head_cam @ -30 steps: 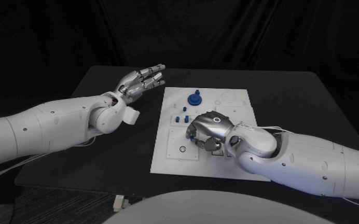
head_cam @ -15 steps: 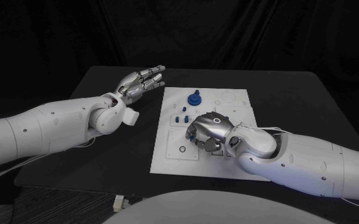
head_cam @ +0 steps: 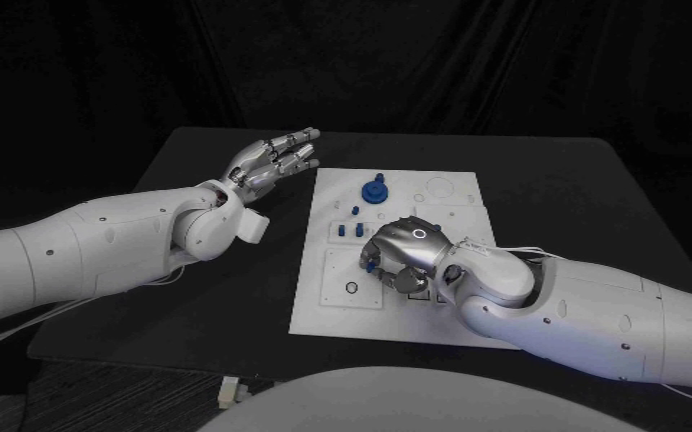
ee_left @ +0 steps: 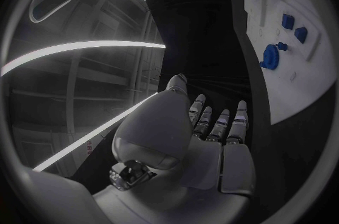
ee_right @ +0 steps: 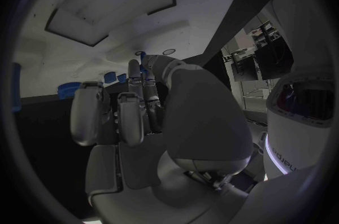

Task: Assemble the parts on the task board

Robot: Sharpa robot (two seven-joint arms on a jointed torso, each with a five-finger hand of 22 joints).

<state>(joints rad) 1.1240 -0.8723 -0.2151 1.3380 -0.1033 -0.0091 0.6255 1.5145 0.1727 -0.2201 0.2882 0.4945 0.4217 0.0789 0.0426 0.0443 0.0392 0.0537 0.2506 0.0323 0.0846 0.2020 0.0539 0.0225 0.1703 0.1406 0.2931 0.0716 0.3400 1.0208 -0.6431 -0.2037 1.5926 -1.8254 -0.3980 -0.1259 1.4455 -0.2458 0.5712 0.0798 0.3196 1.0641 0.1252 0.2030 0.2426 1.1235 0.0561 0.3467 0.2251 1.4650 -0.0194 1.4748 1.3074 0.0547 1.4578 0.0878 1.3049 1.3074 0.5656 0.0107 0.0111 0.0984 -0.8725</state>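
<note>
Task state: assembly partly done, judged from layout.

- Right hand [head_cam: 400, 251]: at 6 o'clock part of task board [head_cam: 454, 214], fingers curled above board; whether small part is pinched, cannot tell.
- Small blue parts [head_cam: 351, 230]: board centre, standing in slots.
- Blue round part [head_cam: 375, 191]: 12 o'clock end of board, seated.
- Left hand [head_cam: 271, 161]: fingers spread, holding nothing, above desk [head_cam: 577, 192] off board's 10 o'clock corner.

Change since earlier frames: none discernible; both hands unmoved.

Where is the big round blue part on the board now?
In the head view, the round blue part stands near the board's far edge, left of centre, beyond the right robot hand and apart from it.
</note>
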